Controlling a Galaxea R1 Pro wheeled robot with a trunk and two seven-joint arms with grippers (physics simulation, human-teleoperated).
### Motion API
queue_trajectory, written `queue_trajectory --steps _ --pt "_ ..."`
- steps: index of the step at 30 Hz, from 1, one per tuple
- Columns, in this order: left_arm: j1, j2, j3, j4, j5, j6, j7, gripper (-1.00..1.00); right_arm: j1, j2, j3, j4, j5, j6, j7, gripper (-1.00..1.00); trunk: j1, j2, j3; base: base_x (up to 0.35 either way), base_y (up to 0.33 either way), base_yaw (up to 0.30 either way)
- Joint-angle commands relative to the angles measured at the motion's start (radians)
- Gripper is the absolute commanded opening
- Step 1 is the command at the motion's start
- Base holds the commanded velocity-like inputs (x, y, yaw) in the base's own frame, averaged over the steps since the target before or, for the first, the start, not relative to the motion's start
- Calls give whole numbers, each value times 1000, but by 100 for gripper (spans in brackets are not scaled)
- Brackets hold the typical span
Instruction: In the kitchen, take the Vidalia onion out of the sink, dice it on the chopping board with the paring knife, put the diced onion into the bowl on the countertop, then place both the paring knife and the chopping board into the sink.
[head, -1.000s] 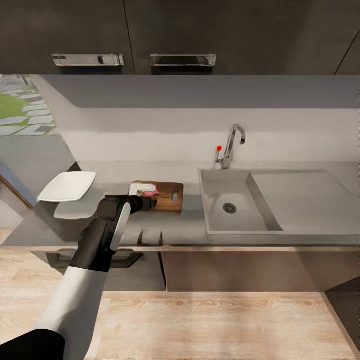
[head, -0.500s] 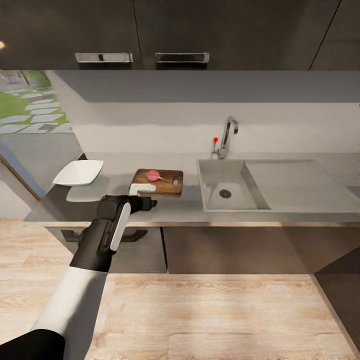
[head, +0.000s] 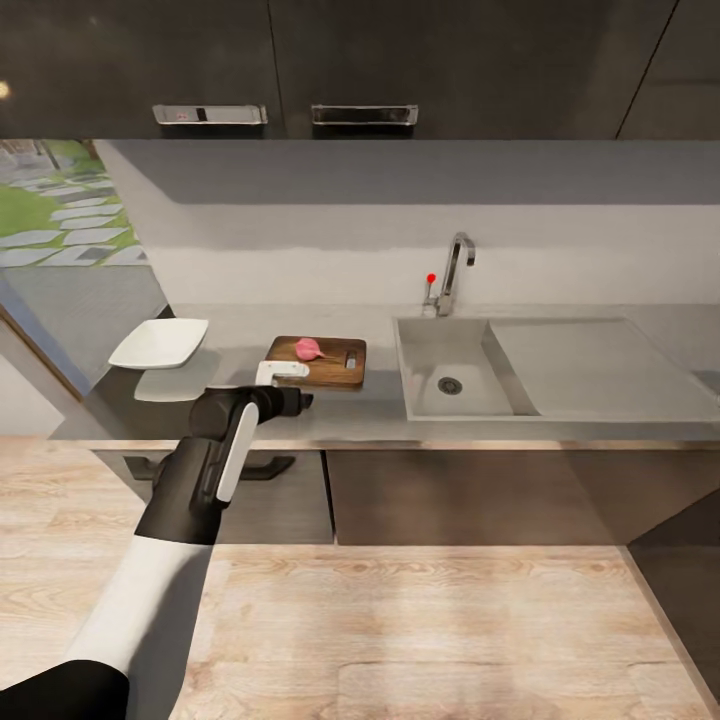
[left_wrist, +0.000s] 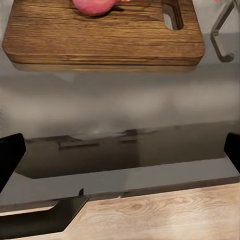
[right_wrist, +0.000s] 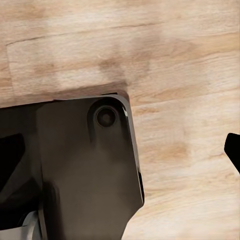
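Starting far left, bowl (head: 160, 343): white, on the counter (head: 370, 412), well apart from the sink and left of the board.
Left claw (head: 295, 402): hanging over the counter's front edge, jaws spread wide and holding nothing; the wrist view shows both fingertips (left_wrist: 11, 159) out at the frame's sides.
Chopping board (head: 317, 361): flat on the counter, just beyond the left claw, towards the wall.
Board's long axis: running along the counter edge, with the slot handle at the sink end.
Pink item (head: 308, 348): rounded, sitting on the board's far half. By my read it's the onion, not yet diced.
Paring knife: can't pick it out for certain at this size.
Key relation: board and pink item lie straight ahead of the left claw, so a short reach forward should do it.
Sink (head: 415, 385): right of the board, close by, basin bare around the drain.
Right claw (right_wrist: 233, 146): pointed at the wooden floor beside the robot's dark base, both fingertips showing, wide apart at the frame's sides.
Nearer arm: the left, clearly.
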Motion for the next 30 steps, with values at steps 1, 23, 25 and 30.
queue_trajectory --steps 1,23,25,30 --pt "-1 0 -1 -4 7 4 7 100 1 -1 3 -2 -7 -1 -2 100 1 -2 -2 0 0 0" --pt "53 50 -2 -129 10 4 5 100 1 -7 0 -16 -8 -1 -1 100 1 -2 -2 0 0 0" --pt "70 53 -2 -146 10 4 4 100 1 -8 0 -17 -8 -1 -1 100 1 -2 -2 0 0 0" --pt "117 62 -2 -175 10 0 4 100 1 -8 0 -19 -8 -1 -2 100 1 -2 -2 0 0 0"
